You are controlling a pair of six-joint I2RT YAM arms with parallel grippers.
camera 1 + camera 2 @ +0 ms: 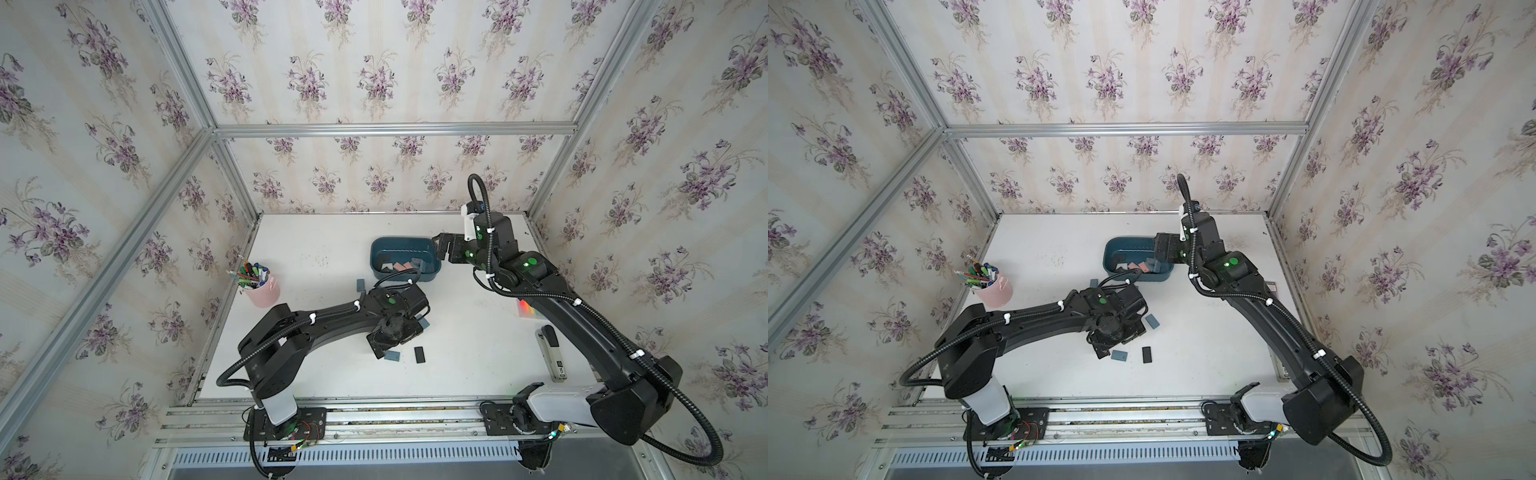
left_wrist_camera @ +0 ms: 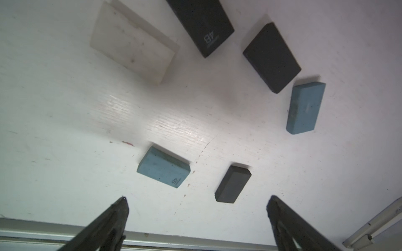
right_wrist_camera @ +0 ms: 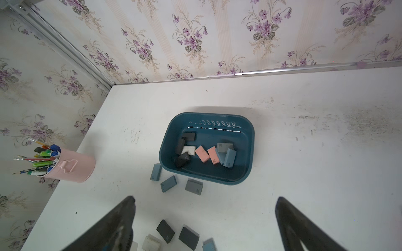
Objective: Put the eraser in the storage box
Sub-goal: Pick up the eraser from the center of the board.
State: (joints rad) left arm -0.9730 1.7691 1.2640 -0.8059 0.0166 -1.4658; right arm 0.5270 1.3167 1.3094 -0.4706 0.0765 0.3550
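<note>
Left pincer (image 2: 198, 197) spread wide, empty, by blue eraser (image 2: 163, 167); right pincer (image 3: 205, 197) wide, empty, near storage box (image 3: 168, 139).

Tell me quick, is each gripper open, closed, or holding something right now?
Left gripper: open, holding nothing, erasers on the table near it.
Right gripper: open, holding nothing, by the storage box.

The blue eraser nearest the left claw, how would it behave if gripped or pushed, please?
The blue eraser lies flat on a broad face, so it should slide, not roll or tip. Its small, matte block probably feels light, firm and grippy.
</note>
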